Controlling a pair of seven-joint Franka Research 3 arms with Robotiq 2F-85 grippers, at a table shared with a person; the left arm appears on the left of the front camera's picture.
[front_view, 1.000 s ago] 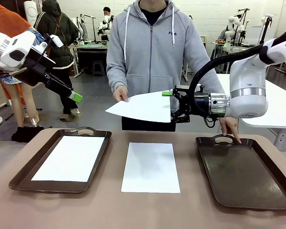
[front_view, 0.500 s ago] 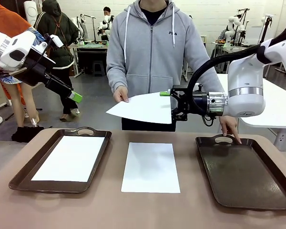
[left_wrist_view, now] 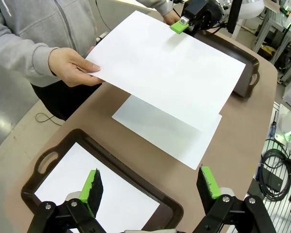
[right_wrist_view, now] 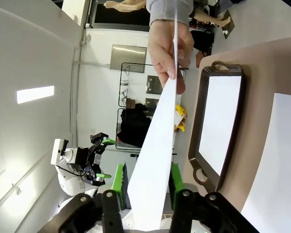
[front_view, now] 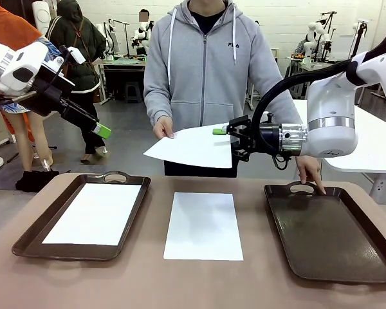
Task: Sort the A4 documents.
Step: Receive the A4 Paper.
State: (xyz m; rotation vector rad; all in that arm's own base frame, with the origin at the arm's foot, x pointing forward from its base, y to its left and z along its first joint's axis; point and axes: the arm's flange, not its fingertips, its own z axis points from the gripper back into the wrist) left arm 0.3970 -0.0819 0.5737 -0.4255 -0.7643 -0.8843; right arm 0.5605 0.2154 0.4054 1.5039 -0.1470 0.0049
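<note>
A person's hand [front_view: 162,129] holds one A4 sheet [front_view: 193,145] in the air over the table's far side. My right gripper [front_view: 224,138] reaches in from the right, its jaws set above and below the sheet's right edge. In the right wrist view that sheet [right_wrist_view: 157,145] runs between the green pads [right_wrist_view: 119,182] with a gap left, so the gripper [right_wrist_view: 146,180] is open. A second sheet [front_view: 202,224] lies flat mid-table. A third [front_view: 93,212] lies in the left tray [front_view: 26,241]. My left gripper [front_view: 98,129] hangs open, high at the left.
A dark brown tray [front_view: 334,232] sits at the right with nothing in it, and the person's other hand [front_view: 309,172] rests on its far handle. The person stands close behind the table's far edge. Bare tabletop runs along the front.
My right gripper has slid a little left along the held sheet's right edge, and its upper pad has dropped lower. The left arm and the person's hands have stayed put.
</note>
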